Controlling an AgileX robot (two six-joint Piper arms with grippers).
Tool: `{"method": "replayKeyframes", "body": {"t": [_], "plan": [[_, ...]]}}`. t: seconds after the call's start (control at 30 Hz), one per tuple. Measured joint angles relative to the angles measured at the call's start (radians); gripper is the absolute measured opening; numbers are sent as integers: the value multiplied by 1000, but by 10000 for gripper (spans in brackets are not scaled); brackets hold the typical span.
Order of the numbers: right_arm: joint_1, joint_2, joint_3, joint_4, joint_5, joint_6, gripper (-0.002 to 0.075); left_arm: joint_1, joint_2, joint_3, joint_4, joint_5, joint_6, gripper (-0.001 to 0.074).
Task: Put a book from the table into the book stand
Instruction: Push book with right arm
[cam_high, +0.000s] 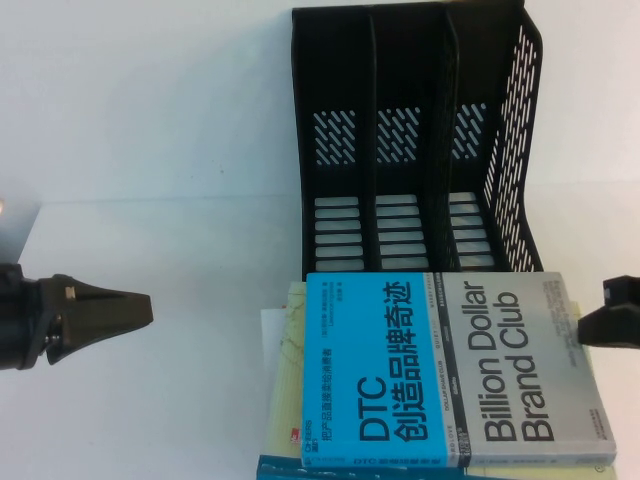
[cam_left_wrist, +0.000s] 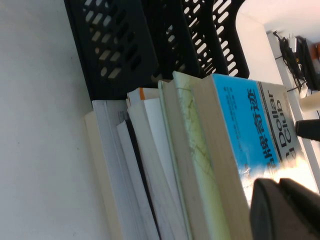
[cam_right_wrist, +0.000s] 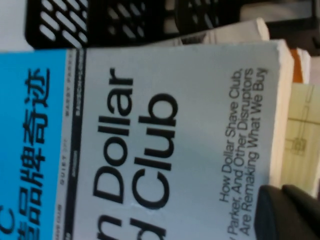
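High view first: we see the book (cam_high: 455, 370) lying flat on top of a stack near the front of the table (cam_high: 150, 150), its cover half bright blue, half grey, with "DTC" and "Billion Dollar Brand Club" readable. It sits just in front of the book stand (cam_high: 415, 140), whose three black compartments hold nothing we can see. Beneath the book a pale yellow-green book (cam_high: 285, 345) pokes out on the left; most of it is covered, and the stack's lower edge is cut off by the frame.

Our left gripper (cam_high: 125, 305) hovers over the table well left of the stack, its fingers pressed together into a point and holding nothing. Our right gripper (cam_high: 610, 325) shows only as a dark shape at the frame's right edge, right by the book's right edge; whether it touches the book, and how its fingers stand, we cannot tell.

Left wrist view gives us the stack from the side: several pale page blocks under the blue cover (cam_left_wrist: 245, 120), with the stand's slotted wall (cam_left_wrist: 125, 45) behind. The lowest books run out of frame.

Right wrist view sits close over the grey half of the cover (cam_right_wrist: 175, 125); only a dark corner of that gripper is visible, too little to judge.
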Motion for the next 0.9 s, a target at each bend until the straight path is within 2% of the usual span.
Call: {"method": "replayKeyframes", "body": {"t": [0.13, 0.27, 0.43, 0.77, 0.9], "plan": [[2, 50, -6, 132, 34, -93, -3, 0, 0, 0, 0, 0, 0, -4], [43, 91, -7, 223, 54, -146, -3, 0, 0, 0, 0, 0, 0, -4], [80, 118, -11, 263, 61, -155, -3, 0, 0, 0, 4, 0, -4, -4], [91, 134, -27, 270, 79, -165, -3, 0, 0, 0, 43, -36, -65, -4], [123, 134, -29, 271, 69, -165, -3, 0, 19, 0, 61, -47, -144, 34]]}}
